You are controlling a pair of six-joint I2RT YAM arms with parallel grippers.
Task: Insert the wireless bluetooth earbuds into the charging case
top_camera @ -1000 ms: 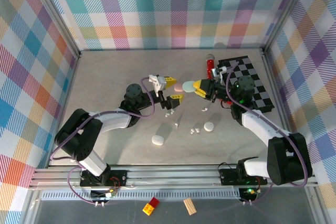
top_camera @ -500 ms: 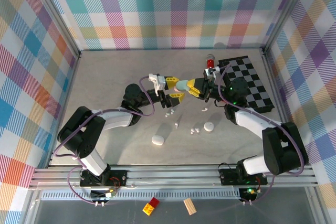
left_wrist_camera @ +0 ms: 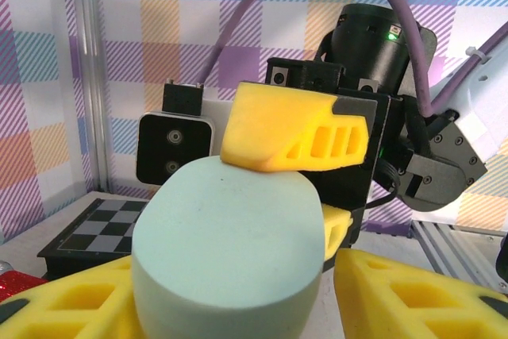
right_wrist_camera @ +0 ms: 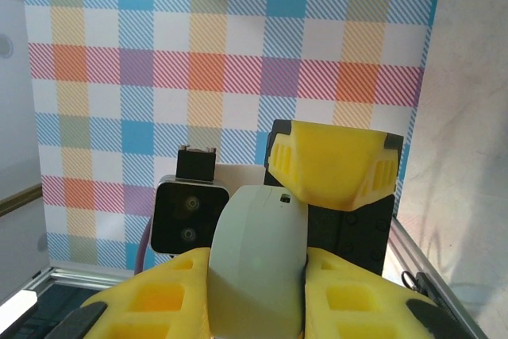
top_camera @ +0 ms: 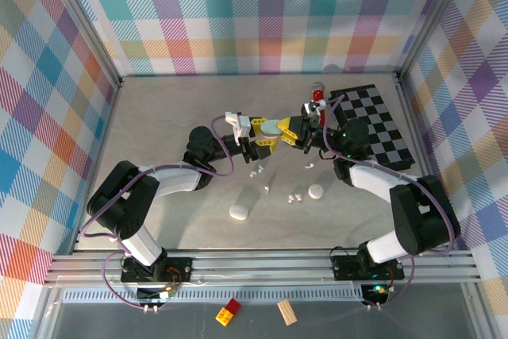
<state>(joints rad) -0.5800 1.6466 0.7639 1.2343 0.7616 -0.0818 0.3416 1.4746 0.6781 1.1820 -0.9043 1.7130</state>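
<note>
1. While the earbuds (top_camera: 255,171) lie loose on the table (top_camera: 159,140) as tiny pale pieces scattered near its middle, none is in a gripper and none sits in a case.
2. The green case (top_camera: 274,126) is up off the table, above the far edge of that scatter, between the two grippers. Both wrist views show it as a smooth closed pebble, and we see no lifted lid.
3. Right gripper (right_wrist_camera: 258,307): reaches in from the right, and its yellow fingers are clamped on the green case, one on each side.
4. Left gripper (left_wrist_camera: 230,299): reaches in from the left with a finger on either side of the same case. One finger seems to touch it and a thin gap shows beside the other. We cannot tell whether it has a pinch.
5. Around them, one white case (top_camera: 316,191) lies just right of the earbuds, and another white case (top_camera: 239,211) lies nearer the arm bases. Both are apart from the grippers.
6. Step in hand, as we judge it: a two-handed hold on the green case, to pass it across or to open it. No earbud has been inserted, so the task is at an early stage.
7. The next move calls for a firm grip on one half while the other gripper parts the lid. The open case must then sit steady, hollow side up, before any earbud is picked up. The pieces are tiny and glossy, so the pinch must be fine and centred.
</note>
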